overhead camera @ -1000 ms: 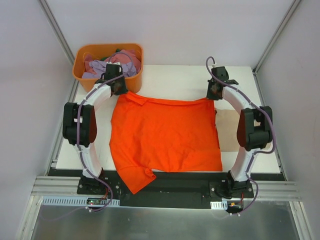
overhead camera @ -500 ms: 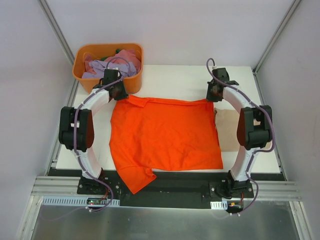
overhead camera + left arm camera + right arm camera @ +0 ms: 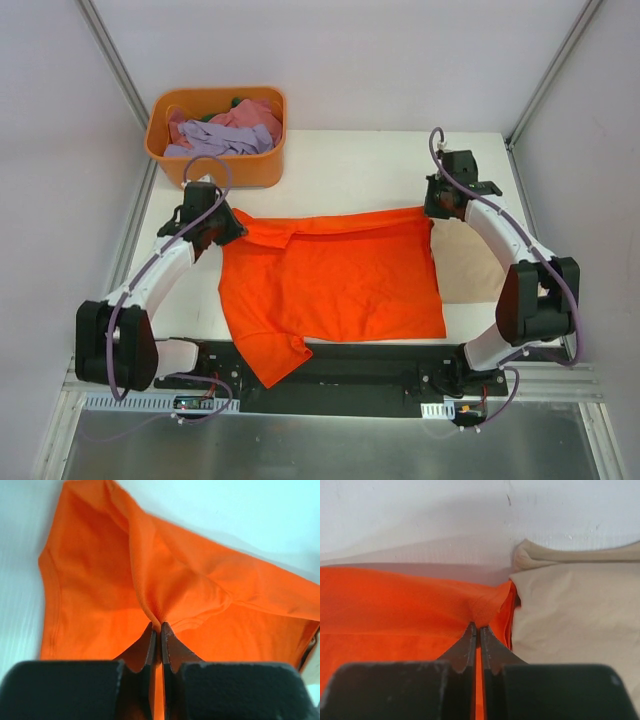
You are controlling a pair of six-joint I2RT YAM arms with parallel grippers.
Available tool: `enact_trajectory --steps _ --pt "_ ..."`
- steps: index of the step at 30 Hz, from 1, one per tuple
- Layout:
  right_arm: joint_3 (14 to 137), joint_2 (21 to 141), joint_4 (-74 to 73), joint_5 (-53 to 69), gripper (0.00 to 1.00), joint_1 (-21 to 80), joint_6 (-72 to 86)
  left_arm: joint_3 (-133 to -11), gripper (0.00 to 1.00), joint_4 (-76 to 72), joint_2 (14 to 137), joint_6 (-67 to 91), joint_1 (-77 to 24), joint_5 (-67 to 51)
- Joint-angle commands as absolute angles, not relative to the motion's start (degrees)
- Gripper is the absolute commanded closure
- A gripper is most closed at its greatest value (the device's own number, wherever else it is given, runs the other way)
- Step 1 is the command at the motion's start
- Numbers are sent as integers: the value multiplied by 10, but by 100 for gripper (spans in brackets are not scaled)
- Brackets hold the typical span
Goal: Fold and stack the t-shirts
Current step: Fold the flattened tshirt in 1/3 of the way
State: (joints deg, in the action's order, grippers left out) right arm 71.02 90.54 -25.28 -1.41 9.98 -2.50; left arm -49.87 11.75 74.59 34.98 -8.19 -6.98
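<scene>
While orange shirt [image 3: 330, 280] lies spread, basket [image 3: 250, 170] holds garments [image 3: 220, 135].

Brightly, evenly lit from overhead; faintly shadowed along folds of the orange t-shirt [image 3: 100, 605]; blurred at six o'clock in wrist views.

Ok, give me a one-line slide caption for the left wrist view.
Left gripper shut on a pinched fold of the orange t-shirt, which is spread on the white table.

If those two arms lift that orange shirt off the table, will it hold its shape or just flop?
Probably flop: the orange shirt bunches into soft folds where the left tool pinches it. It looks thin and light, so it would likely sag between that and the right tool.
</scene>
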Motion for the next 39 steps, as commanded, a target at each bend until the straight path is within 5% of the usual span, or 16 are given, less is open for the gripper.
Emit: enact_trajectory --steps 1,21,30,33,39 --pt "684 860 -269 -13 99 98 -43 -438 100 149 664 406 -87 -64" --pt "658 848 -275 -31 99 96 -70 -335 100 320 496 497 -144 -43" --pt "621 822 -294 -19 91 97 -53 -280 92 336 473 511 -149 -94" --pt "591 790 -286 -16 78 98 -46 -279 58 344 460 505 -156 -118" --pt "588 743 -287 27 38 97 -54 -336 20 359 421 469 -162 -141"
